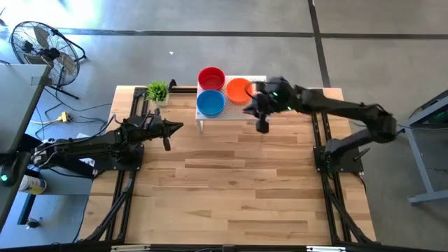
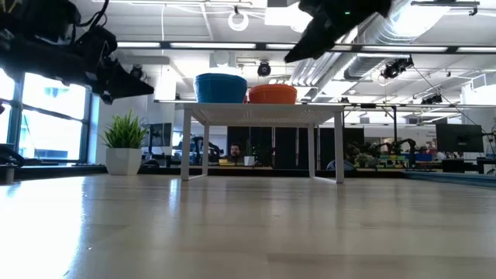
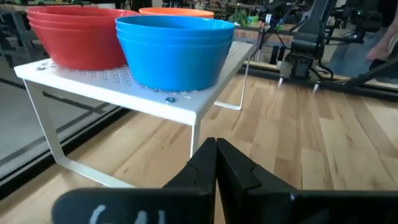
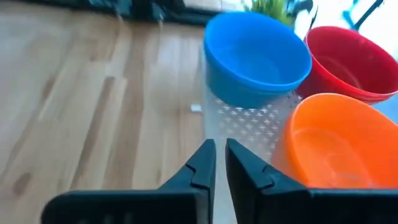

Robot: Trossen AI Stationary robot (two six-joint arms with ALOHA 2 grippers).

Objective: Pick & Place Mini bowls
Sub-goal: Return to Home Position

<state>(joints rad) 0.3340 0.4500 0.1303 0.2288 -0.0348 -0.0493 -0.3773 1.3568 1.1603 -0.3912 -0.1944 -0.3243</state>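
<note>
Mini bowls of solid-coloured round plastic stand in three nested stacks on top of the white perforated metal stand point(image 3: 81, 78), which sits toward the far edge of the pale wooden-plank table point(image 1: 231, 182). In the high view the red stack point(image 1: 211, 77) is at the stand's far side, the blue stack point(image 1: 210, 103) is just beside it at the near side, and the orange stack point(image 1: 238, 89) lies to their right. All three stacks are upright with their mouths open upward. The low view shows the blue and orange stacks side by side on the stand's deck, which is carried on thin white legs. The right pincer point(image 4: 221, 152) hangs above the right end of the stand, close beside the orange stack. Its two dark fingers are drawn narrow, with only a thin slit between them, and they hold nothing. The left pincer point(image 3: 216, 146) is raised over the table, left of the stand and pointing toward the blue stack. Its fingers are pressed together tip to tip and are empty. A small green leafy plant in a white pot point(image 1: 157, 91) stands at the table's far edge, left of the stand. A round wire-caged floor fan point(image 1: 42, 45) stands on the grey floor beyond the table's far left corner.
</note>
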